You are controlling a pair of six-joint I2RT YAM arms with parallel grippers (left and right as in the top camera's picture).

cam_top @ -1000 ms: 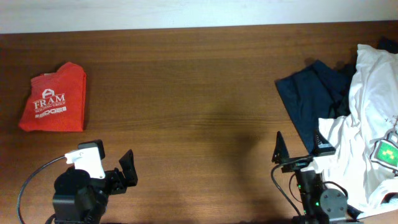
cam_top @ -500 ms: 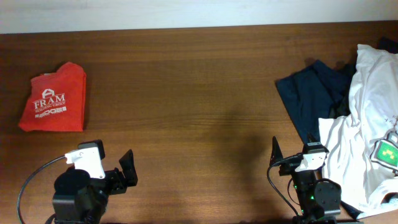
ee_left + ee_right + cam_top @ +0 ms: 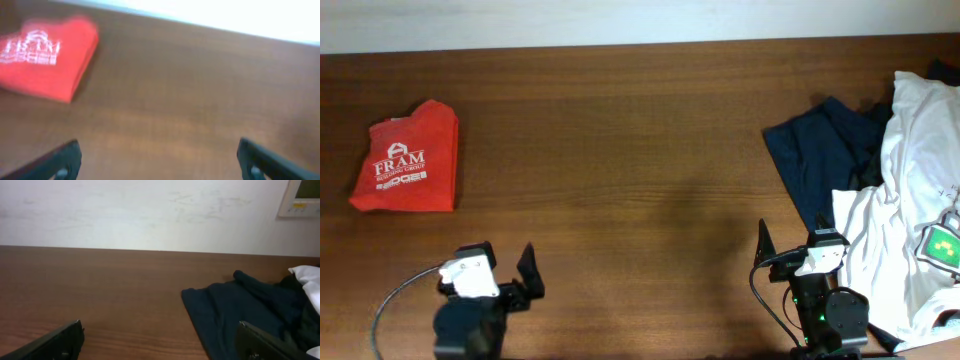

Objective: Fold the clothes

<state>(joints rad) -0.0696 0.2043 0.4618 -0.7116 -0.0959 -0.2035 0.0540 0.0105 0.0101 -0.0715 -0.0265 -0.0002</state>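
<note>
The orange-red T-shirt with the white "FRAM" logo lies folded into a small packet at the far left of the table. It also shows in the left wrist view at the upper left, blurred. My left gripper sits near the front edge, below and right of the shirt, open and empty. My right gripper is near the front edge at the right, open and empty, apart from the shirt.
A dark navy garment lies crumpled at the right, also in the right wrist view. A white shirt with a green patch lies over it at the far right edge. The wooden table stretches between.
My left arm has moved down a little. My right gripper shifted slightly and pulled back half a second earlier, then stayed still. The shirt has not moved.
</note>
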